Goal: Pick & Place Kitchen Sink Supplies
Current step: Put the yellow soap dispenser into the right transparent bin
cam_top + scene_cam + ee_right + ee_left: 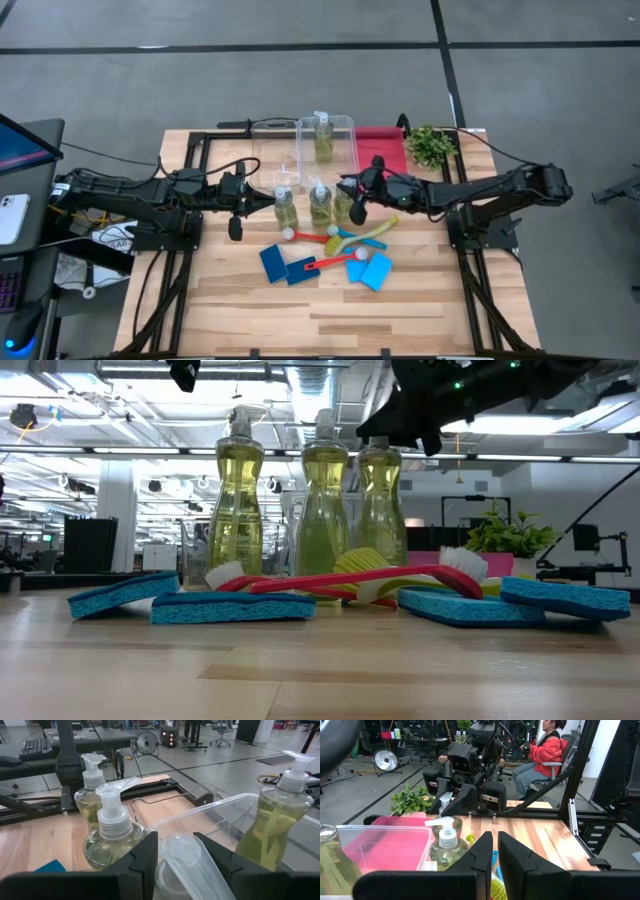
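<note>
Right end effector [175, 851] pinches the white pump top of the rightmost clear bottle of yellow-green liquid [343, 207], standing mid-tabletop beside two others; lift straight up, avoid neighbours. Left end effector [495, 851] pressed together, idle.

My right claw [357, 207] sits over the rightmost bottle [343, 208] of the row of three, its pump top between my fingers [142, 857]. The middle bottle [320, 205] stands just left of it, the third bottle [285, 208] further left. Behind the row lie two bins [300, 135], a fourth bottle [323, 138] in the right-hand one; the tray [385, 148] and plant [432, 146] sit right of them. In front of the row lie the brushes [335, 242] and sponges [370, 270]. My left claw [235, 228] hangs left of the row.
</note>
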